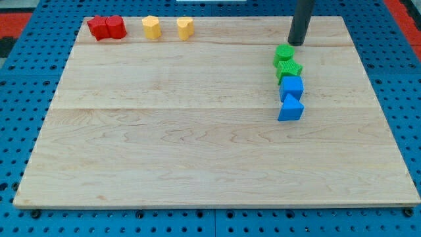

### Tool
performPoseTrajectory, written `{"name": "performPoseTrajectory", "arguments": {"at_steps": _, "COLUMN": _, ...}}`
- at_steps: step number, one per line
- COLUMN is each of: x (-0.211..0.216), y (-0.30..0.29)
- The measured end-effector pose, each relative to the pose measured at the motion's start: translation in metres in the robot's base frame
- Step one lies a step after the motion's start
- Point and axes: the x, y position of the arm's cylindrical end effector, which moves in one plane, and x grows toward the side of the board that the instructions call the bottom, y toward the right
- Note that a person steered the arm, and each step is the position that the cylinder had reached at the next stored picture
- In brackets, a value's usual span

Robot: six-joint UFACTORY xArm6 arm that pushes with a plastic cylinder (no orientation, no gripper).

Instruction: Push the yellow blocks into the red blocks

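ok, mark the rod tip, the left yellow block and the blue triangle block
my tip (297, 43): camera view, the rod's very bottom end.
left yellow block (152, 27): camera view, middle of its top face.
blue triangle block (291, 108): camera view, middle of its front face.

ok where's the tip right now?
My tip is near the view's top right of the wooden board, just above the upper green block in the green and blue column, far from the yellow blocks.

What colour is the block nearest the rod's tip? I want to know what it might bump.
Green: the green block just below my tip, in the camera view.
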Motion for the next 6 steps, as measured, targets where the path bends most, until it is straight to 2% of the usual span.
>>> {"name": "performPoseTrajectory", "arguments": {"at_steps": 1, "x": 0.033, "y": -0.023}}
{"name": "performPoseTrajectory", "arguments": {"at_steps": 2, "x": 0.048, "y": -0.030}}
{"name": "performPoseTrajectory", "arguments": {"at_steps": 3, "x": 0.007, "y": -0.018}}
{"name": "performPoseTrajectory", "arguments": {"at_steps": 6, "x": -0.035, "y": -0.018}}
